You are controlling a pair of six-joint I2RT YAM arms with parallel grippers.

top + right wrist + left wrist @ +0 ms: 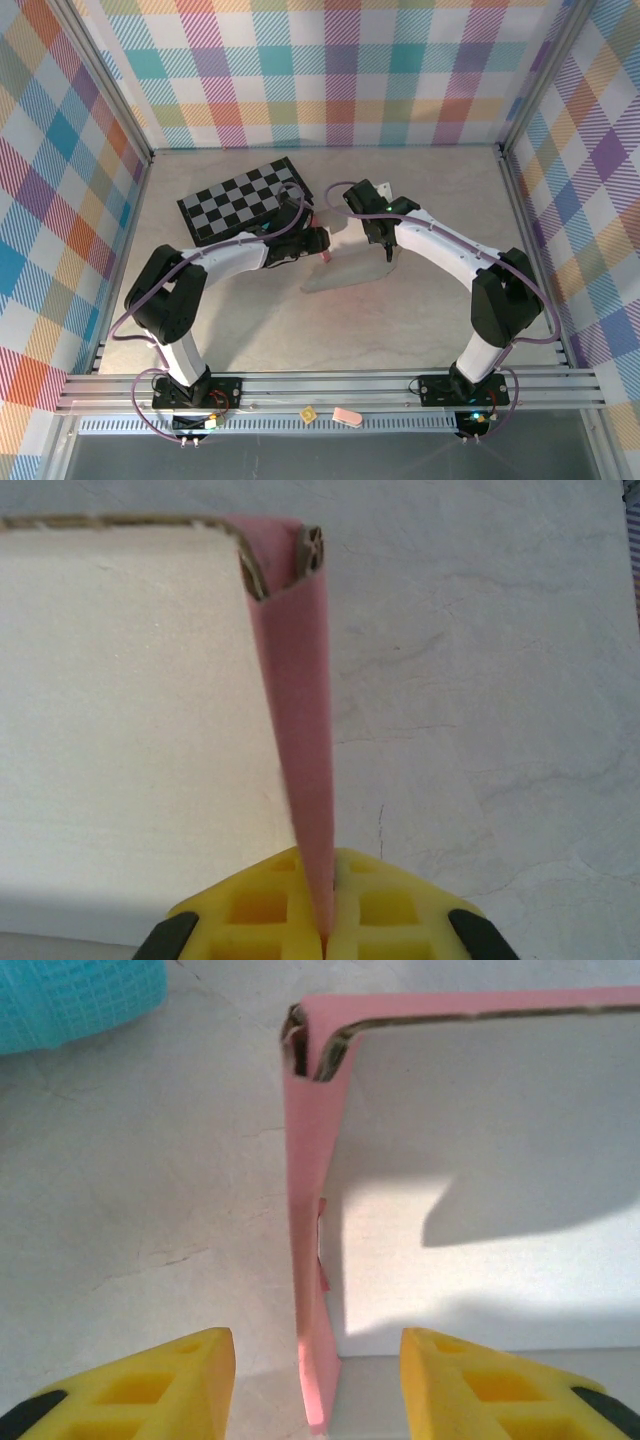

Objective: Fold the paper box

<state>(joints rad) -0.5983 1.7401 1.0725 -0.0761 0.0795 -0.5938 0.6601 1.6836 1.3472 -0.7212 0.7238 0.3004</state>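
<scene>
**A:** Where is the paper box?

**B:** The paper box, a pink die-cut sheet of thin cardboard with a greyish inner face, sits about mid-table between the tips of the two arms. Its pale panel lies flat on the surface, and a pink side wall stands up at each end of it.

**A:** How do the walls look close up?

**B:** In the left wrist view the wall rises at a right angle from the pale floor, and its far corner is doubled over so the brown cut edge shows. The right wrist view shows the opposite wall the same way, with a rolled corner at its far end.

**A:** And the claws?

**B:** The left gripper has its yellow fingers spread, one on each side of the wall, with a gap on both sides and no contact. The right gripper is pinched tight on its wall, and the pink card runs straight down into the seam between the two pads.

**A:** What's around it?

**B:** The flat black-and-grey checkered board lies just behind and to the left of the box. The arms cover the gap, so I cannot tell whether the two touch. A blurred turquoise meshed thing sits in the far-left corner of the left wrist view. Everything rests on the pale marbled table, which is fenced by bright plaid walls.
</scene>
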